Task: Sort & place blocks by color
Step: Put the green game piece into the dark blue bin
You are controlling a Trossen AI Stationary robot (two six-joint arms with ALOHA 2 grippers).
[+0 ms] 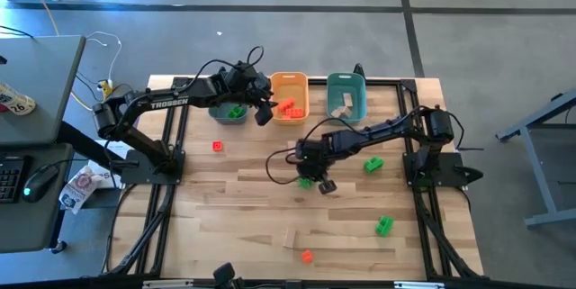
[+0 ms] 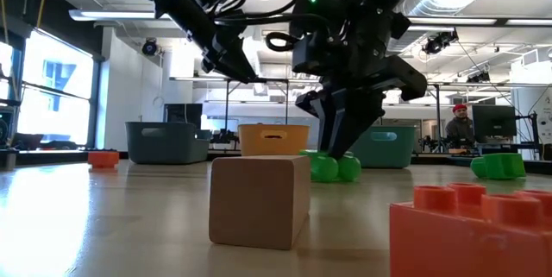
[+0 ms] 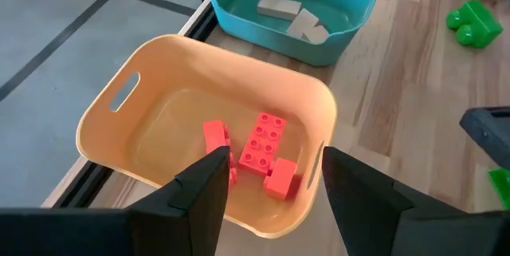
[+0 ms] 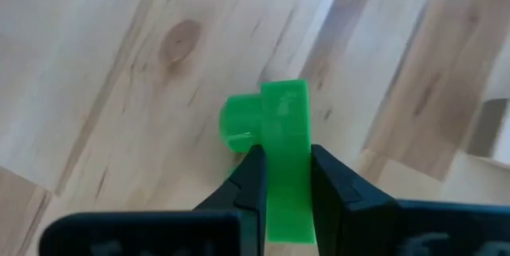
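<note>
- The worktop (image 1: 234, 226) carries three bins in a row along its far edge: a dark teal bin (image 1: 216, 114), an orange bin (image 1: 290, 86) and a light teal bin (image 1: 358, 102).
- Sorting looks roughly half done, judging by what already lies in the bins.
- The orange bin holds three red blocks (image 3: 263, 140).
- The light teal bin holds pale wood blocks (image 3: 291, 17), two or three of them.
- The dark teal bin holds at least one green block (image 1: 236, 111); the left arm hides the rest of it.
- Blocks not yet sorted: a red one (image 1: 217, 146) near the left edge, a green one (image 1: 373, 165) right of centre, a green one (image 1: 384, 226) toward the near right corner, a wood block (image 1: 289, 238) and a small red one (image 1: 307, 256) near the near edge.
- One more green block (image 4: 283, 156) lies at mid-worktop, and it is the one being picked.
- The right pincer (image 4: 280, 178) is down at the worktop, pressed onto that green block from both sides; the block looks to be on the wood, not lifted.
- The left pincer (image 3: 272, 180) hangs by the left rim of the orange bin, spread and holding nothing.
- Likely next for the pinched block: the dark teal bin.
</note>
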